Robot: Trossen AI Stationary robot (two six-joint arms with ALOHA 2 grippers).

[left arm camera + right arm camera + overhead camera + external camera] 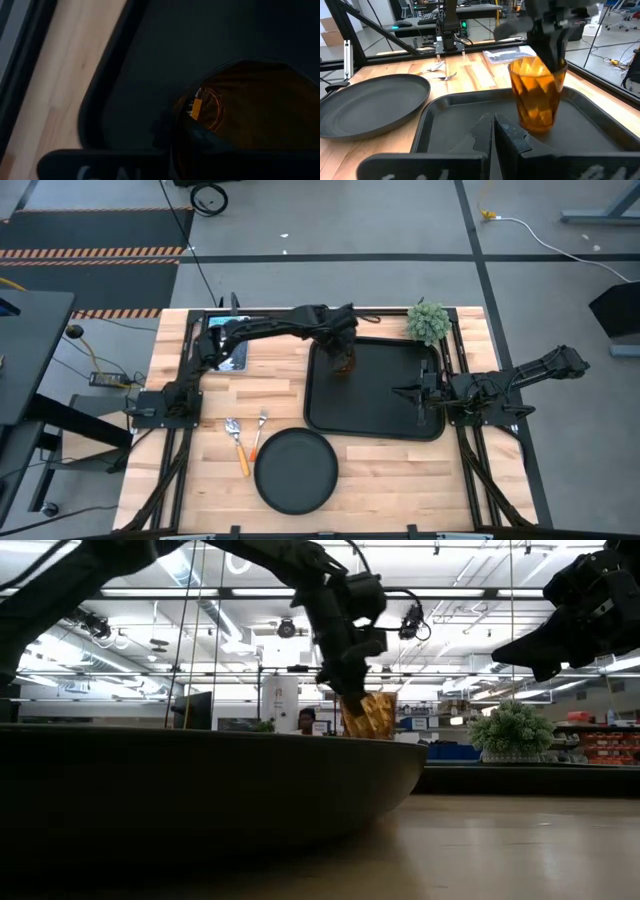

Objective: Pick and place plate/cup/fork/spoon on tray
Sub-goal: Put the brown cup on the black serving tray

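Observation:
The black tray (400, 415) lies right of the table's middle. My left gripper (345, 348) is over the tray's far-left part, shut on the amber cup (536, 92). The cup also shows in the low view (368, 715). My right gripper (418, 394) waits shut and empty over the tray's right side. The round black plate (296, 470) lies flat on the table near the front edge. The spoon (234, 436) and the fork (260, 428) lie flat side by side on the wood, left of the plate. My left gripper holds the cup at its rim (555, 65), the fingers coming from above and pointing down. Whether one finger reaches inside the cup, I cannot tell. The cup hangs below the fingers, slightly tilted, mouth up, its base (537, 125) close above the tray floor.
A small green plant (428, 321) stands at the tray's far-right corner. A flat blue-grey item (228, 340) lies at the table's far left. Bare wood shows between the tray and the left edge.

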